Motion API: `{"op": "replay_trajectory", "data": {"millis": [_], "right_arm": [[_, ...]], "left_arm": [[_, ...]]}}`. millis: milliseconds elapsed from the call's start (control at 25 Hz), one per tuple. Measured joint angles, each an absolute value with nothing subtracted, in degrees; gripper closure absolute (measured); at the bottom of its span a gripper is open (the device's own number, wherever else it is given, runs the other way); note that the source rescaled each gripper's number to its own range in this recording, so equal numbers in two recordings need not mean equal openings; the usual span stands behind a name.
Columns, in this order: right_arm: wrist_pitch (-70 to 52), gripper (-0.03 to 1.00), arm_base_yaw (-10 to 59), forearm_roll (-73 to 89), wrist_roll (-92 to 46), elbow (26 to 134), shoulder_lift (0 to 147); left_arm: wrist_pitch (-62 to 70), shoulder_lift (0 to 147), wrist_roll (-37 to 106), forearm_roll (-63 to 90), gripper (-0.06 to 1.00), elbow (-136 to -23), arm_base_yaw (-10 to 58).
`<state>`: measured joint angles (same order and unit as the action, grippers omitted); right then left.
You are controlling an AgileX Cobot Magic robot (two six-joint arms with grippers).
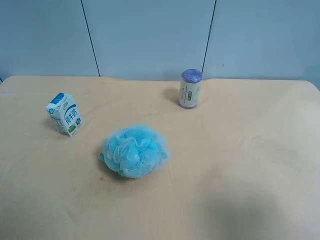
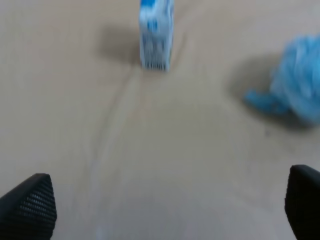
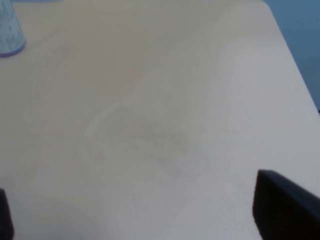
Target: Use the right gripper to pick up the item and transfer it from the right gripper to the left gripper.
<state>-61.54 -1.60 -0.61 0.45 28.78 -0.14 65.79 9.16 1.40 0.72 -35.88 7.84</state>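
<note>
Blue mesh bath pouf (image 1: 134,151) (ruffled, round) on table (image 1: 250,165); both grippers spread, empty.

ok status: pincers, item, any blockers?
Both pincers open, empty: right, left. Blue bath pouf untouched mid-table. Milk carton and purple-capped roll stand apart from it; nothing in the way.

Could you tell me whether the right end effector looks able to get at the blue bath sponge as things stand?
Probably yes. The blue bath sponge lies alone on the table, apart from the milk carton and the roll. The right end effector is open over bare table, and nothing seems to block it.
</note>
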Motion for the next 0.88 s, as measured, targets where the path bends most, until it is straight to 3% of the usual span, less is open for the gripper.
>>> {"op": "replay_trajectory", "data": {"millis": [680, 880], "right_arm": [[-61.5, 0.09, -1.6, -0.6, 0.5, 28.8, -0.1], [-61.5, 0.09, -1.6, -0.6, 0.5, 28.8, -0.1]], "left_arm": [[60.5, 5.5, 5.5, 0.7, -0.06, -29.0, 7.7], [60.4, 4.1, 5.2, 0.5, -0.06, -29.0, 1.8]]}}
